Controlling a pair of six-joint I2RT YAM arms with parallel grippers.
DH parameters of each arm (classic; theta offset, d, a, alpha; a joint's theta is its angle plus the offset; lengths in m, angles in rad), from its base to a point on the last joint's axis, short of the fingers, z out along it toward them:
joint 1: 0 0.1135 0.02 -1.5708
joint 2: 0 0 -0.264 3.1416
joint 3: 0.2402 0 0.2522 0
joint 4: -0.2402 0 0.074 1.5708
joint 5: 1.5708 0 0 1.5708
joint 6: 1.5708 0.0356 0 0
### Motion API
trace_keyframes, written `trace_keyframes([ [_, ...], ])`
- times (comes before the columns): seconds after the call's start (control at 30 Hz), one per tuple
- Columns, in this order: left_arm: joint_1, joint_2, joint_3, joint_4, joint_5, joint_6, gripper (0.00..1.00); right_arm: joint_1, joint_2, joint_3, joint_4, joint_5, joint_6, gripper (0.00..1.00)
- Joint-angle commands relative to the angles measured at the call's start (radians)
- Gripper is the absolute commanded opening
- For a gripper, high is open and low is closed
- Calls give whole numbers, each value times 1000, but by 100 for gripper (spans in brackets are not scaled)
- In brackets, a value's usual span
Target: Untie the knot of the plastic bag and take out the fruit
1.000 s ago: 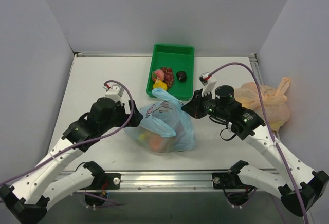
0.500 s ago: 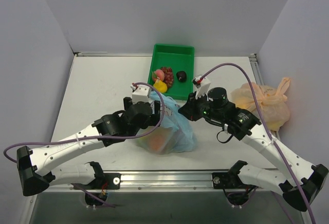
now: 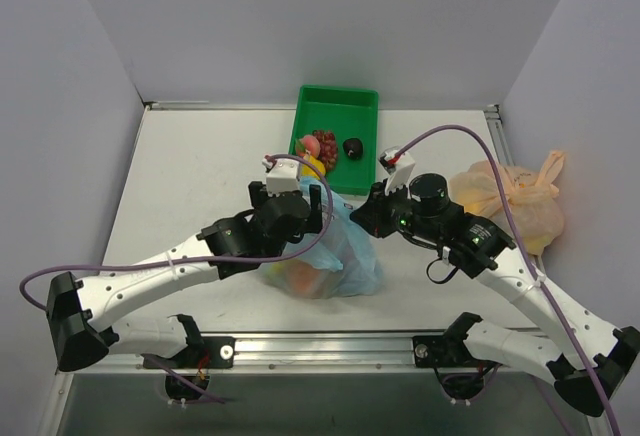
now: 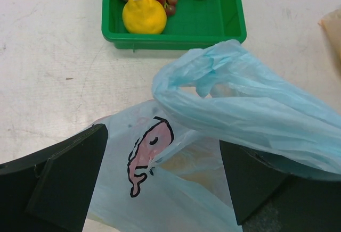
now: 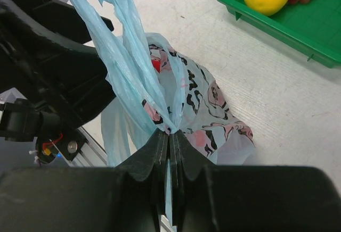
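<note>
Your thin light blue plastic bag with cartoon prints (image 3: 348,256) sits on the white table (image 3: 190,166) between the two arms, just in front of the green plastic tray (image 3: 340,116). Your right gripper (image 5: 169,134) is pinched tight on the bag's gathered handle strips, which rise from its fingertips as a tall twisted loop (image 5: 120,40). Your left gripper (image 4: 162,147) is spread wide, its dark fingers (image 4: 64,184) on either side of the bag's whale-printed face. You cannot tell whether they touch the film. In the top view, orange and yellow toy fruit (image 3: 303,274) shows blurred through the bag. A pale orange plastic bag (image 3: 515,201) lies well apart on the right.
</note>
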Motion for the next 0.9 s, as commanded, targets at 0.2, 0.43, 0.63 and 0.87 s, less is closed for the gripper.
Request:
trace_keyframes([
  [0.2, 110, 63, -46, 11, -59, -12, 97, 12, -40, 12, 7, 20, 1, 1],
  [0.43, 293, 15, -115, 74, 8, 70, 96, 11, -115, -42, -29, 95, 9, 0],
  [0.63, 383, -72, -182, 8, 30, 103, 84, -37, -165, -85, -56, 177, 42, 0],
  [0.87, 535, -248, -236, -4, 203, 198, 35, -169, -119, -86, -68, 141, 107, 0],
])
